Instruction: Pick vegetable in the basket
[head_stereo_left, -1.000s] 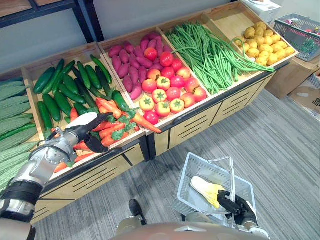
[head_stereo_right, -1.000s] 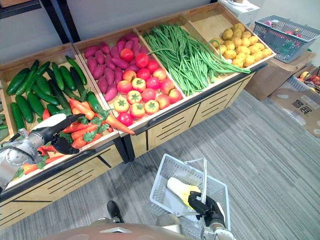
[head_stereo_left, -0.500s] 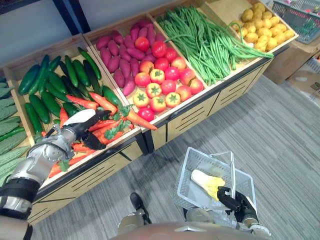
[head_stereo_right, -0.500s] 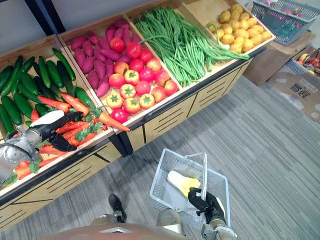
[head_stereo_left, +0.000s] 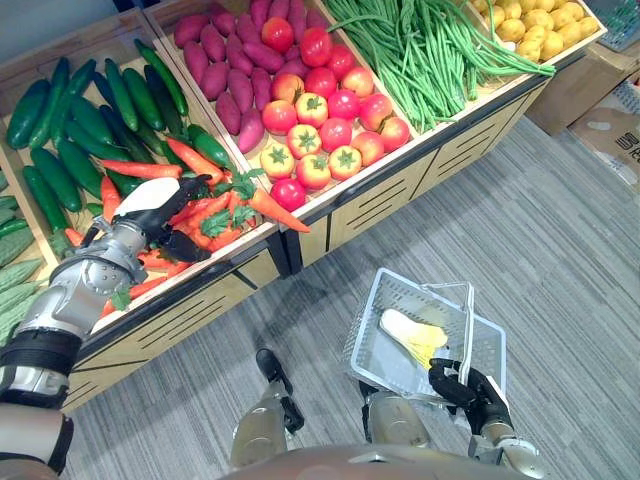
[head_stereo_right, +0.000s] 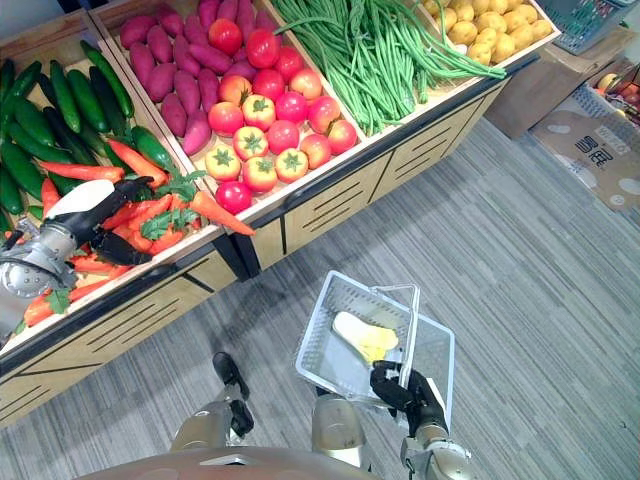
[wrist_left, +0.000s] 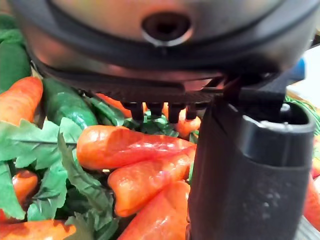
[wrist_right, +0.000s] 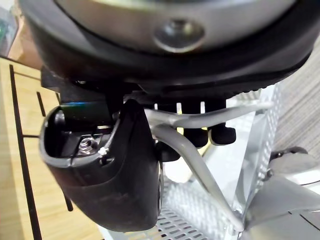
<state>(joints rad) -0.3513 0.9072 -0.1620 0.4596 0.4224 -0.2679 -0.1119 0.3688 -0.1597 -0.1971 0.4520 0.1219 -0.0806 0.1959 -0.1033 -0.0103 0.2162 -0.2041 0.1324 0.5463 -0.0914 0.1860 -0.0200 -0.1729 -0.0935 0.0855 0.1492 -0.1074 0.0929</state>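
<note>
My left hand (head_stereo_left: 150, 205) rests open over a pile of orange carrots (head_stereo_left: 218, 212) with green tops, in the front compartment of the wooden stand. Up close, its fingers reach straight out above the carrots (wrist_left: 130, 150), the thumb (wrist_left: 250, 175) beside them, and nothing is held. Low on the right, my right hand (head_stereo_left: 468, 388) is shut on the wire handle (wrist_right: 190, 150) of a grey mesh basket (head_stereo_left: 372, 310). One pale yellow-white leafy vegetable (head_stereo_left: 410, 333) lies in the basket.
The wooden stand also holds cucumbers (head_stereo_left: 90, 120), purple sweet potatoes (head_stereo_left: 225, 60), tomatoes (head_stereo_left: 320, 110), green beans (head_stereo_left: 420, 45) and potatoes (head_stereo_left: 530, 15). Cardboard boxes (head_stereo_left: 610, 110) stand at the right. Grey carpet (head_stereo_left: 560, 250) lies between stand and basket.
The camera has tipped down, so the whole stand sits higher in the picture. My left hand stays over the carrots and my right hand keeps hold of the basket handle.
</note>
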